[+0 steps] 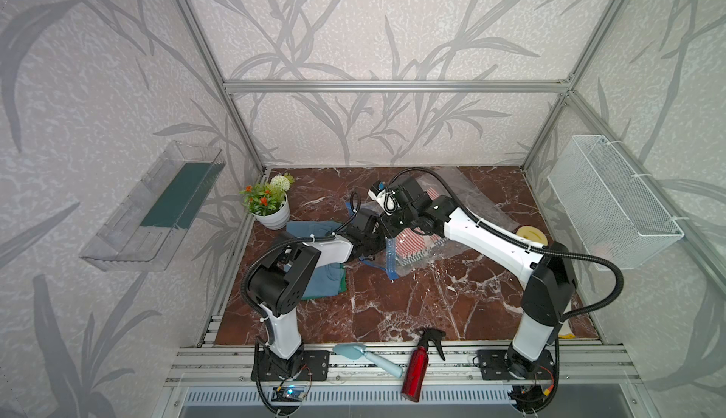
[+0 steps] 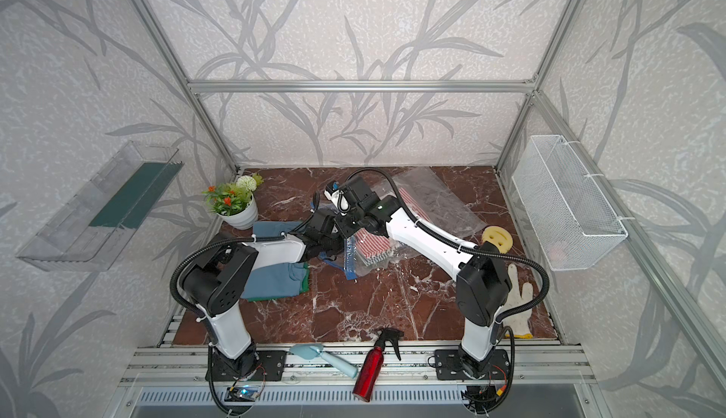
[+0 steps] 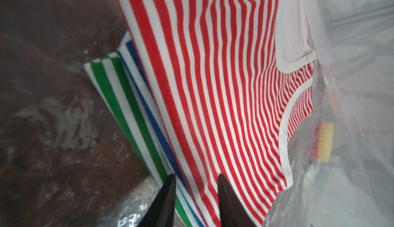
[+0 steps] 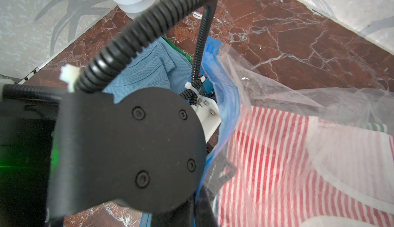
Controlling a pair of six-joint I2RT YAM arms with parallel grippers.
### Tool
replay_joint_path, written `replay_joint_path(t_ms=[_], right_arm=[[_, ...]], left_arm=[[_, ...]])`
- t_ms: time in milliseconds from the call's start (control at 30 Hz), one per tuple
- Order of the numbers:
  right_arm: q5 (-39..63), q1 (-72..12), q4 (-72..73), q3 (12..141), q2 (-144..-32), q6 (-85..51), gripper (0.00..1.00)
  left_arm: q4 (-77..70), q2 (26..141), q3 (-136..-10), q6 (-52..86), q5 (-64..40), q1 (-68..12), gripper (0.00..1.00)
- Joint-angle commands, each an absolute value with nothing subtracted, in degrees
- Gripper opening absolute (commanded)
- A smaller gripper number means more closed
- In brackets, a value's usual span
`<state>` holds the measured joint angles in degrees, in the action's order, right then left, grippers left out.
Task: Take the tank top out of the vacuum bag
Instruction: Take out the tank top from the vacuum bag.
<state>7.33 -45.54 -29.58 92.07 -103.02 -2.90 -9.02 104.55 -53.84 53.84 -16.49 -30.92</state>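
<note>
clamping vacuum bag (image 4: 277, 91), right pincer (image 4: 201, 208), left pincer (image 3: 196, 180) apart beside tank top (image 3: 213, 87) inside

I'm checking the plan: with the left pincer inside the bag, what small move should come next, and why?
Probably ease the left pincer forward slightly and close on the red-striped tank top: its jaws stand open right at the hem, inside the vacuum bag, whose mouth the shut right pincer seems to hold up.

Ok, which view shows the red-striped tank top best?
Left wrist: the red-striped tank top fills it, sharp. Right wrist shows it through the vacuum bag; in both top views the right arm hides much.
</note>
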Motion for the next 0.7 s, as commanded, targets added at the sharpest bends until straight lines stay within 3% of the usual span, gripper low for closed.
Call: replay_joint_path(t_ms=[0,233,500,667], right_arm=[[10.9,-47.2,-25.3,92.4,-101.7,-2.2,0.0],[10.7,-47.2,-25.3,92.5,-101.5,-2.2,0.0],[9.6,-47.2,-25.7,92.6,-101.5,-1.9,0.0],[6.6,-46.9,-25.9,92.3,-101.1,-2.3,0.0]], left_arm=[[-6.7,106.0,-56.3,54.4,-15.7,-32.8,0.35],[-6.0,107.0,-58.0,54.5,-16.0,-32.8,0.28],[-6.7,105.9,-58.4,54.3,-17.0,-32.9,0.04],[-4.2,103.3,-58.3,53.8,-16.2,-33.2,0.0]])
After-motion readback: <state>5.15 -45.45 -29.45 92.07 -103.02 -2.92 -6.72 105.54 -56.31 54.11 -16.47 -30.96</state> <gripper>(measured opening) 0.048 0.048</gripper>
